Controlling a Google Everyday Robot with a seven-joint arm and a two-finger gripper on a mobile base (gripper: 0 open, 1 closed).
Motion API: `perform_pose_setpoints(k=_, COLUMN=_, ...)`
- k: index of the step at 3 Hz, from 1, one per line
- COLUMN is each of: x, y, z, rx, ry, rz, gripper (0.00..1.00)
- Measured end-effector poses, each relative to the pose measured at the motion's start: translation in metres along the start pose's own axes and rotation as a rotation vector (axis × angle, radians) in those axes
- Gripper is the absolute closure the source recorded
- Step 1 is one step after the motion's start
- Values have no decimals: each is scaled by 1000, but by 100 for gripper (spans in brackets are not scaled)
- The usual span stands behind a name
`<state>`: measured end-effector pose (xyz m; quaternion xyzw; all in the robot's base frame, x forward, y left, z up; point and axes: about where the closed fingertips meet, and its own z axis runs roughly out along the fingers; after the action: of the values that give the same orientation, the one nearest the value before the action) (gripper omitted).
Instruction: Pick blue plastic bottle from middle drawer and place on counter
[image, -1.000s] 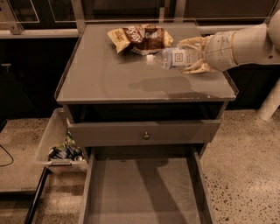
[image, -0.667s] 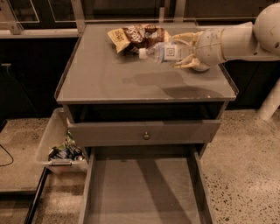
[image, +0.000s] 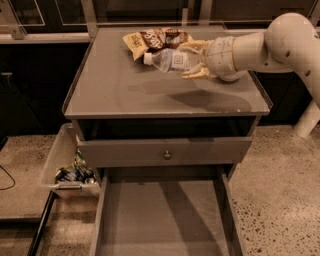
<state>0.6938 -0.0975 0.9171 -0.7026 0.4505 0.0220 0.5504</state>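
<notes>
The hand (image: 194, 61) hung over the far right of the counter (image: 120, 95), fingers clamped around the blue plastic bottle (image: 167, 60). The bottle stuck out leftward from the hand, lying sideways, cap pointing left, beside the snack bag (image: 155, 38).

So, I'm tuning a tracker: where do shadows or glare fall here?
Camera view: a soft dark shadow lies on the counter under the pincer, which grips the blue plastic bottle beside the snack bag; a slanted shadow crosses the floor of the middle drawer; the counter has a mild sheen, no harsh glare.
</notes>
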Motion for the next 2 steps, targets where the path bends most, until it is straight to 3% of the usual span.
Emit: perform_pose_setpoints(k=2, x=-13, y=17, z=35, rx=-98, ry=-132, rz=120, gripper=100)
